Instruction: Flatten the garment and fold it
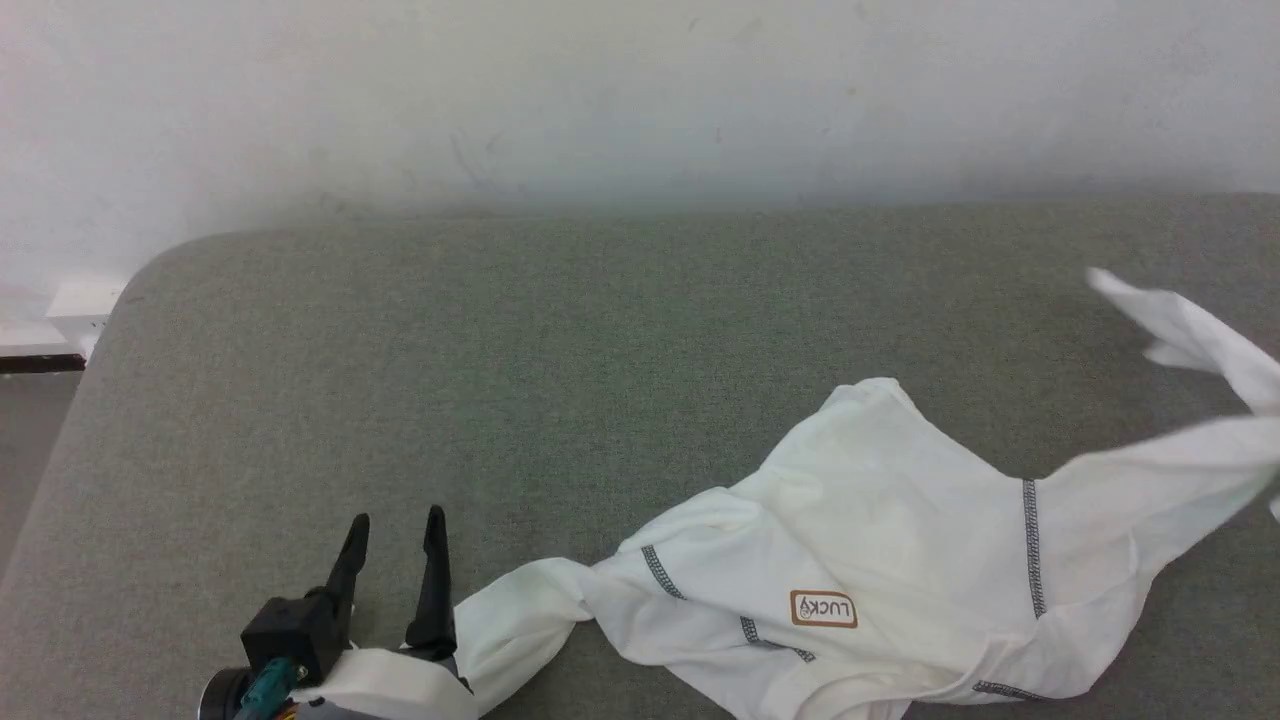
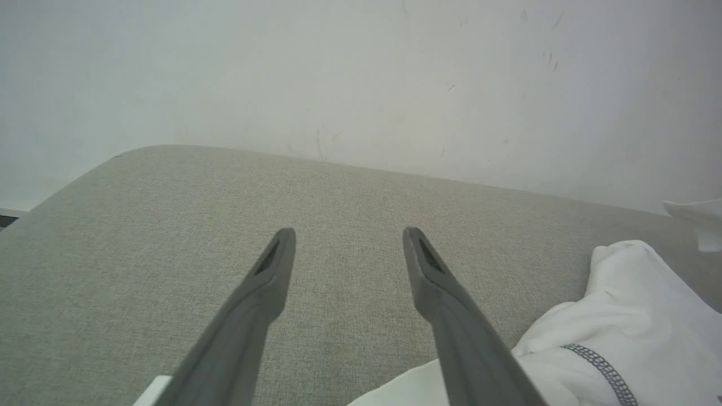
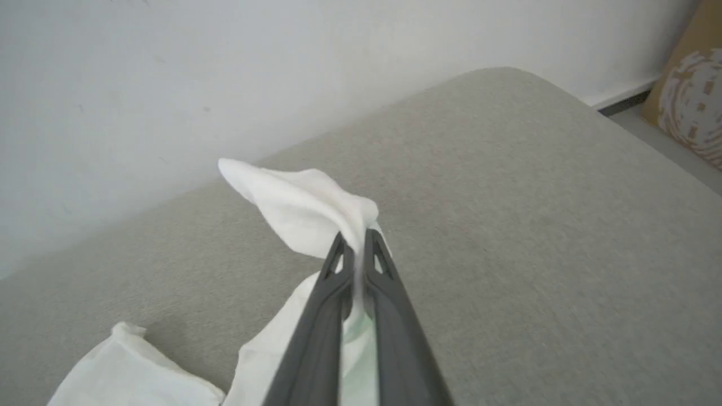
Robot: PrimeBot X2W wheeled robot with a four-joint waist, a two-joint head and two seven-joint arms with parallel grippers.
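Flattening is in progress, folding not yet started. Right gripper [image 3: 354, 239] is clamping one sleeve end of the garment [image 1: 880, 540]. Left gripper [image 1: 397, 516] is hovering with fingers apart, just beside the other sleeve. Garment is lying crumpled front-right on the grey cushion [image 1: 500, 350], long axis running left-right sleeve to sleeve. Logo is reading upside down, so the collar is probably facing the robot. Next move is calling for left to pinch its sleeve, then both pulling apart

You are looking at a broad grey-green fabric surface [image 1: 500, 350] with rounded corners, running up against a plain white wall [image 1: 600, 90] that is showing faint scuffs. Soft, even light is falling over both. At the left, a white skirting piece [image 1: 80, 305] is sitting above grey floor [image 1: 30, 440]. Beyond the right corner, a brown patterned object [image 3: 691, 107] is standing.
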